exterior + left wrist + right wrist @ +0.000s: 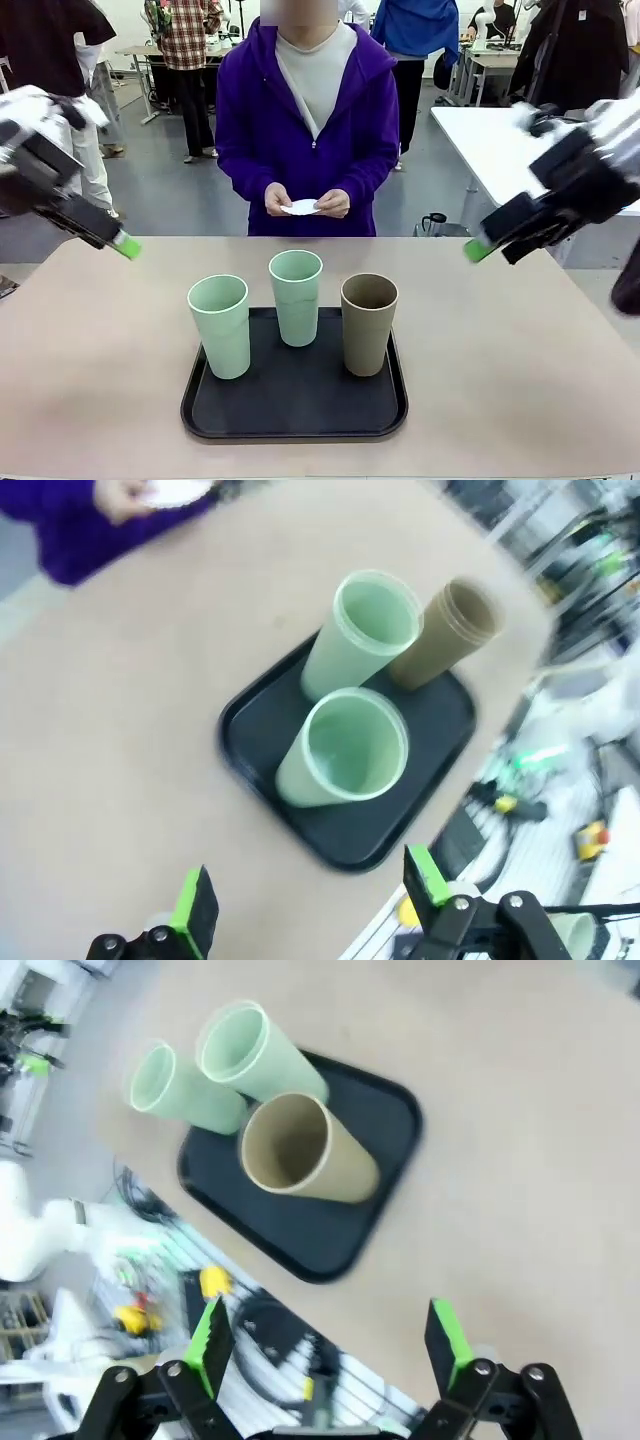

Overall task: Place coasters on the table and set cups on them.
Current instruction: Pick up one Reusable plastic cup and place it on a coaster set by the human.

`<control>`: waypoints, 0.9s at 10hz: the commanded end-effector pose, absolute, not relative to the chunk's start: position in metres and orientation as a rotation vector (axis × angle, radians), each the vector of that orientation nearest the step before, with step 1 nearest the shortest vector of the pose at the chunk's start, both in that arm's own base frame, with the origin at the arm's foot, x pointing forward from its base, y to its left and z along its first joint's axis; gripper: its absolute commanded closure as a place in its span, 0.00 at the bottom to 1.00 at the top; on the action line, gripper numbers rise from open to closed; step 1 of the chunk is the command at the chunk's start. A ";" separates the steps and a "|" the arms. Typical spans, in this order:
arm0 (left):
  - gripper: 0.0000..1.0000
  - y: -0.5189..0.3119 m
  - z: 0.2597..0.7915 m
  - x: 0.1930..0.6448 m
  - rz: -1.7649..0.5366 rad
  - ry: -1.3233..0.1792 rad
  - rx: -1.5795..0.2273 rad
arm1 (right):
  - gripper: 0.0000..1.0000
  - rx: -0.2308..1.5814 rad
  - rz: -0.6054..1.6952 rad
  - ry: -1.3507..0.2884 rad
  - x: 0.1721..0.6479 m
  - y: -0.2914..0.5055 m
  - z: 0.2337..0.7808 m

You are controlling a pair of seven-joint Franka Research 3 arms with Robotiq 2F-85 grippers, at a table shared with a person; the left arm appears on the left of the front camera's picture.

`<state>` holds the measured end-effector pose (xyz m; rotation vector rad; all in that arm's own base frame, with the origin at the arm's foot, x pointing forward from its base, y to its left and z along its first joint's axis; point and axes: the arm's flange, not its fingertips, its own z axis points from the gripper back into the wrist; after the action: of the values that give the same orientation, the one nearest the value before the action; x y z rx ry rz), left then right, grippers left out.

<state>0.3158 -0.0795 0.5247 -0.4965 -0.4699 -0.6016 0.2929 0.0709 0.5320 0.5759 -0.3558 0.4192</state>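
while left gripper (310, 892) and right gripper (328, 1342) hang spread wide and empty, the cups (296, 297) stand upright ahead of the fingers. brown cup (369, 322): nearest right gripper.

Two cups (219, 325) are coloured mint green, the third cup (369, 322) brown; tray (300, 395) black, table (90, 360) beige, coaster (300, 207) white, jacket (250, 110) purple.

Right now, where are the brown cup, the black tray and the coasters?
brown cup (369, 330): front view, middle of its side wall.
black tray (300, 400): front view, bare floor near its front rim.
coasters (301, 207): front view, middle of the white paper.
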 end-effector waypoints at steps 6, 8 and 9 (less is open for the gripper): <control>0.00 0.088 0.446 0.320 -0.098 -0.336 -1.167 | 0.00 1.202 0.031 -0.244 0.260 -0.058 0.400; 0.00 0.101 0.445 0.312 -0.016 -0.312 -1.156 | 0.00 1.216 0.010 -0.259 0.253 -0.066 0.393; 0.00 0.105 0.446 0.309 0.005 -0.323 -1.167 | 0.00 1.214 -0.003 -0.271 0.249 -0.076 0.392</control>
<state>0.3102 0.1116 0.4295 -1.1586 -0.3035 -0.0054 0.2984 -0.1125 0.4082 1.2124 -0.2281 -0.0067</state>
